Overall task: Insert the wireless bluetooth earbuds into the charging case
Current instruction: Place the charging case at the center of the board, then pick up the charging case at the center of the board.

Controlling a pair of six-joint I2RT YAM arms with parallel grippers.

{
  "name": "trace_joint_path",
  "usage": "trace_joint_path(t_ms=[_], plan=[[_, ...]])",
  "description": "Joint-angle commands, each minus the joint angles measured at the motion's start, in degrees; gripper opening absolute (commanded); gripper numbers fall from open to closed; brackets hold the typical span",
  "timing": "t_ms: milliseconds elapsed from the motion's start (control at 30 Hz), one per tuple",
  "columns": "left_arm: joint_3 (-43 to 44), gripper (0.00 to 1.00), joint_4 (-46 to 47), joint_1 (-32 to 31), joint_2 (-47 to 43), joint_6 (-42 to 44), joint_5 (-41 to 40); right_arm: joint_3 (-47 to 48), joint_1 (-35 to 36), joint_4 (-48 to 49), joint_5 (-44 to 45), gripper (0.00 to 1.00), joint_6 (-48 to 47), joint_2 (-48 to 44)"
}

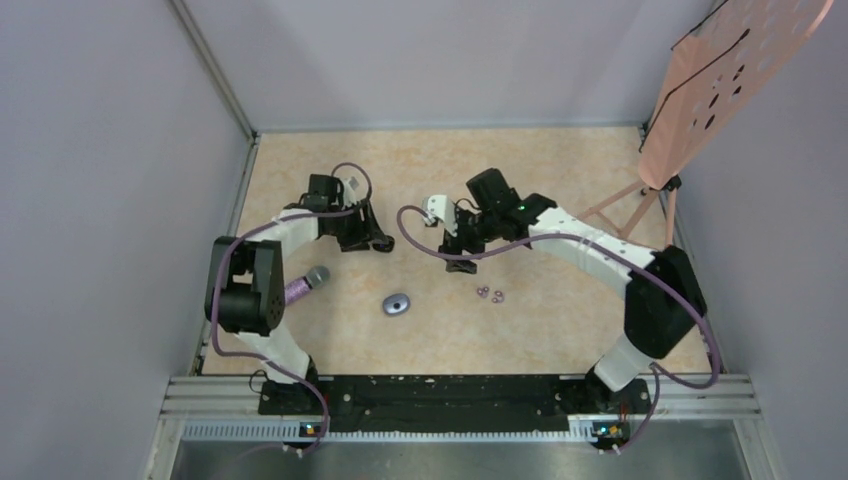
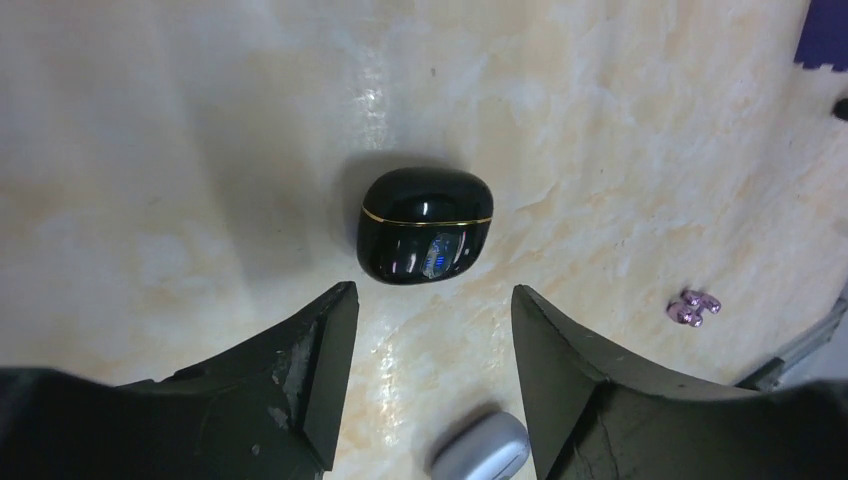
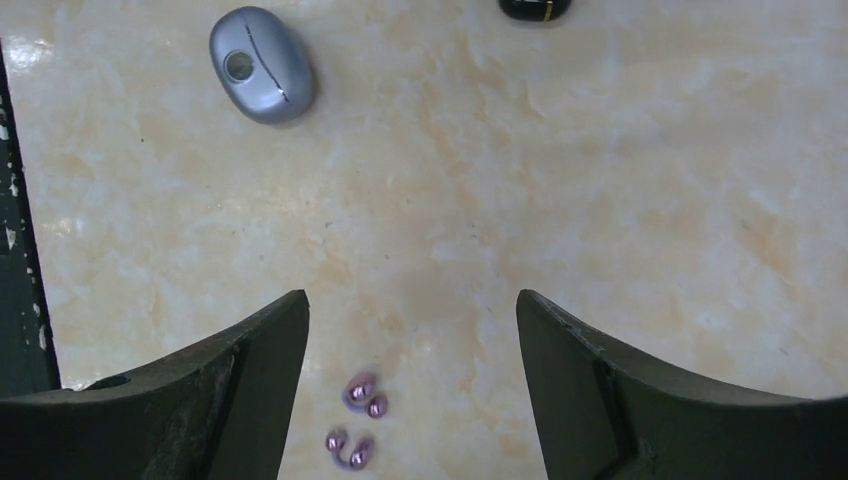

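Two small purple earbuds [image 1: 490, 294] lie side by side on the tabletop; in the right wrist view [image 3: 357, 392] they sit low between my open right gripper's [image 3: 412, 305] fingers, nearer the left one. A closed silver-lavender case [image 1: 397, 304] lies left of them and also shows in the right wrist view [image 3: 262, 65]. A closed glossy black case with a gold seam [image 2: 425, 225] lies just ahead of my open, empty left gripper [image 2: 432, 300]. In the top view my left gripper [image 1: 375, 243] and right gripper [image 1: 460, 262] hover mid-table. No all-black earbud shows.
A pink perforated board on a stand [image 1: 730, 80] stands at the back right. A purple block edge [image 2: 825, 35] shows at the left wrist view's top right. Grey walls close the left, back and right; a metal rail [image 1: 450, 400] runs along the near edge.
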Motion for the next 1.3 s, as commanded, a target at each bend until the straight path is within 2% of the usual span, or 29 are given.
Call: trace_joint_path(t_ms=[0, 67, 167, 233, 300, 433, 500, 533, 667, 800, 1000, 1167, 1267], plan=[[6.46, 0.65, -8.43, 2.25, -8.58, 1.95, -6.24, 2.57, 0.91, 5.43, -12.94, 0.75, -5.71, 8.25], [9.75, 0.66, -13.36, 3.86, -11.31, 2.58, -7.34, 3.38, 2.34, 5.97, -14.62, 0.75, -10.51, 11.48], [11.58, 0.68, -15.65, 7.91, -15.65, 0.88, -9.03, 3.04, 4.87, 8.45, -15.05, 0.78, -15.86, 13.71], [11.43, 0.70, -15.98, 12.23, -18.24, -2.08, -8.07, 2.41, 6.13, 12.70, -14.68, 0.79, -14.91, 15.06], [11.42, 0.77, -16.92, 15.54, -19.79, -5.18, -5.31, 2.48, 7.36, 14.68, -14.62, 0.80, -13.93, 16.60], [10.84, 0.80, -17.62, 18.88, -22.09, -7.27, -1.10, -0.50, 9.90, 22.36, -13.75, 0.81, -10.79, 17.66], [10.16, 0.98, -16.79, 19.28, -23.24, -6.19, 0.74, -0.57, 10.55, 23.63, -14.11, 0.81, -9.67, 18.50], [9.52, 0.99, -16.40, 19.38, -23.76, -5.79, 0.86, -0.21, 10.83, 23.56, -14.22, 0.81, -9.31, 19.01], [6.88, 0.99, -16.04, 20.26, -25.02, -6.40, -0.47, 0.35, 11.73, 22.17, -14.79, 0.80, -10.63, 21.12], [4.02, 0.99, -16.26, 22.80, -25.12, -7.38, 1.76, 2.02, 12.62, 17.03, -16.86, 0.79, -14.40, 23.31], [2.38, 0.97, -16.17, 23.31, -26.14, -7.94, 1.98, 1.82, 13.81, 17.86, -16.48, 0.78, -14.77, 24.66], [2.14, 0.93, -15.75, 23.35, -25.88, -8.83, 2.26, 1.38, 14.30, 19.60, -15.61, 0.64, -13.29, 25.08], [1.90, 0.91, -14.85, 23.35, -25.49, -9.05, 3.02, 1.16, 14.27, 20.04, -14.19, 0.53, -12.74, 25.02]])
